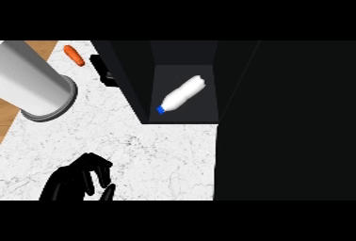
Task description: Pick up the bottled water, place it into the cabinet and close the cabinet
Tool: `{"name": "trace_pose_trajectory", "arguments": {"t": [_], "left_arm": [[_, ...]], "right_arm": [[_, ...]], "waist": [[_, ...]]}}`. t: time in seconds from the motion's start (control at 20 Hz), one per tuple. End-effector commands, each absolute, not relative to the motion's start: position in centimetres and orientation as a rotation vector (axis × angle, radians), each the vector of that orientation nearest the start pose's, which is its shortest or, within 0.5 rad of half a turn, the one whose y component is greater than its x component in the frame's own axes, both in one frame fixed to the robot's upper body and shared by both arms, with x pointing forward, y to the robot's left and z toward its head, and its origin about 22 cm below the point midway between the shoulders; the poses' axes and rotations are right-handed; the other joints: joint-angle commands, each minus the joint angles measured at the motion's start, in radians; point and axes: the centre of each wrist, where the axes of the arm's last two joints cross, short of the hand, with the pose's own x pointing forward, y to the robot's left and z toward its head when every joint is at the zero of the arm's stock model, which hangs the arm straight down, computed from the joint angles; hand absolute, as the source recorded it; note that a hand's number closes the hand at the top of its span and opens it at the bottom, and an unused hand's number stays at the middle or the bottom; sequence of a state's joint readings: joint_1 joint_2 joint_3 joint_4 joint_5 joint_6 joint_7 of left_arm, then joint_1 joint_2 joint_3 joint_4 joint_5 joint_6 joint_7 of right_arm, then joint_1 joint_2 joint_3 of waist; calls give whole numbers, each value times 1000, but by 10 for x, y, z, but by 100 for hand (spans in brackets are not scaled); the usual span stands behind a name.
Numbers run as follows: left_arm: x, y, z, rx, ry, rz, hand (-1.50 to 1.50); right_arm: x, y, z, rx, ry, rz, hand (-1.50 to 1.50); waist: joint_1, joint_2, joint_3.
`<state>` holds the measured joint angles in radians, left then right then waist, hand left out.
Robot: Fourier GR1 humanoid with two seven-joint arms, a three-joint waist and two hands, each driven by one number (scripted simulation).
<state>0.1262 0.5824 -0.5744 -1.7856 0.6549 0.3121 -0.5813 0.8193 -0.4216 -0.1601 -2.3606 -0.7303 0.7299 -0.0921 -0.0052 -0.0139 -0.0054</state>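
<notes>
The water bottle, white with a blue cap, lies on its side on the floor of the dark cabinet, cap pointing to the near left. The cabinet stands open towards me; its black door or side panel fills the right of the view. My left hand rests open at the lower left over the marble counter, well away from the bottle and holding nothing. My right hand does not show.
A large grey cylinder slants in from the upper left over the counter. An orange carrot lies at the far left, with a small black object beside the cabinet's left wall.
</notes>
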Motion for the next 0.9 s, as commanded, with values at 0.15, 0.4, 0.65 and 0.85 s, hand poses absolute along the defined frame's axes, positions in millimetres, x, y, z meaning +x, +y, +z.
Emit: {"name": "trace_pose_trajectory", "arguments": {"t": [0.15, 0.4, 0.65, 0.85], "left_arm": [[167, 275, 41, -314, -1889, 41, -150], [158, 300, 50, -236, -1898, 40, -150], [151, 312, 60, -237, -1895, 47, -150], [145, 321, 61, -244, -1872, 54, -150]], "right_arm": [[54, -281, 178, 606, -1802, 648, 150], [56, -271, 175, 669, -1741, 697, 150], [65, -262, 174, 733, -1724, 774, 150], [74, -254, 174, 770, -1716, 829, 150]], "waist": [[14, 1, -4], [18, -8, -6], [32, -15, -9], [39, -19, -13]]}}
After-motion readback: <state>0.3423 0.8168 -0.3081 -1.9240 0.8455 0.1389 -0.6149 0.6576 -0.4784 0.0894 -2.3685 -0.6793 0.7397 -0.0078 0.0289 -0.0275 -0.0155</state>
